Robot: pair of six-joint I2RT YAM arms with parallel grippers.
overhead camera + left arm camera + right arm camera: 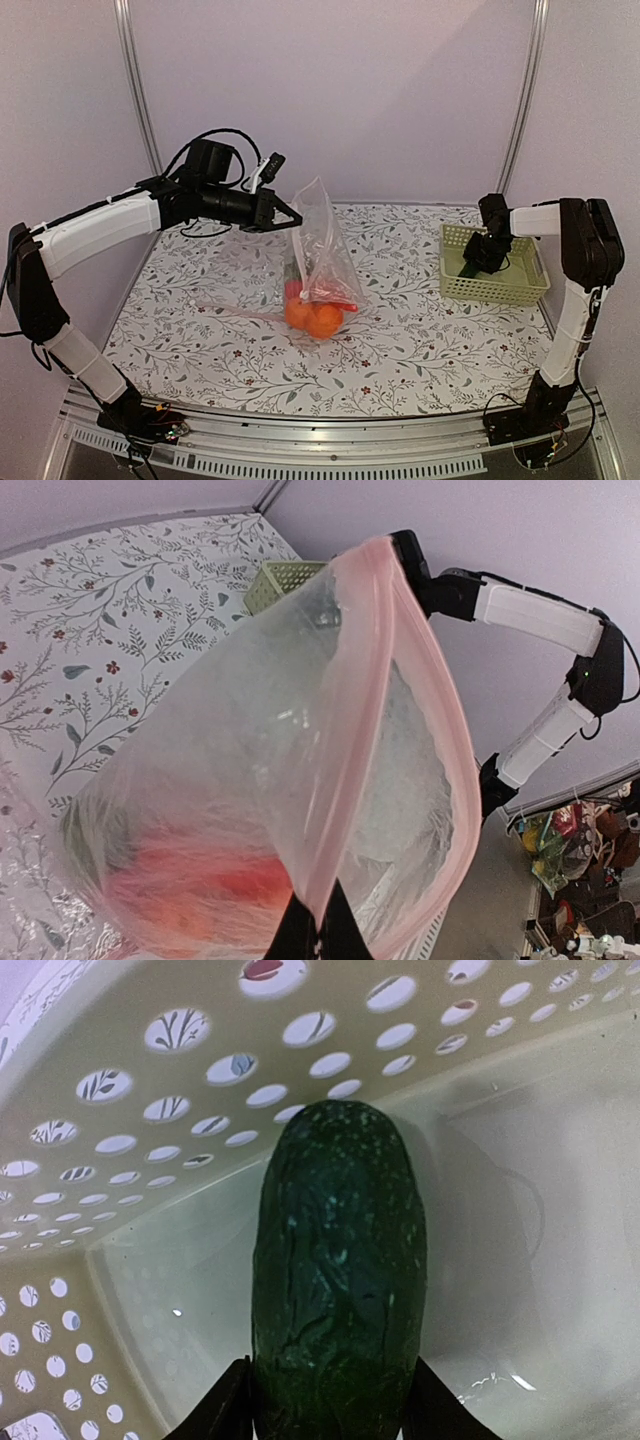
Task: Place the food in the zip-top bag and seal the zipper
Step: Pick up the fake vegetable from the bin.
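My left gripper [290, 215] is shut on the pink zipper [360, 730] strip of the zip-top bag [320, 245] and holds the bag upright with its mouth gaping open. Two oranges [315, 318] and a small red fruit [293, 290] lie in the bag's bottom, which rests on the table. In the left wrist view the food shows only as an orange-red blur and a green one through the plastic. My right gripper [328, 1370] is down inside the basket [495, 285], its fingers pressed against both sides of a dark green cucumber [340, 1280].
The pale yellow-green lattice basket [150, 1080] stands at the table's right edge, its walls close around my right gripper. The flower-patterned tablecloth [420, 340] covers the table. Pale lilac walls and metal posts enclose the back and sides.
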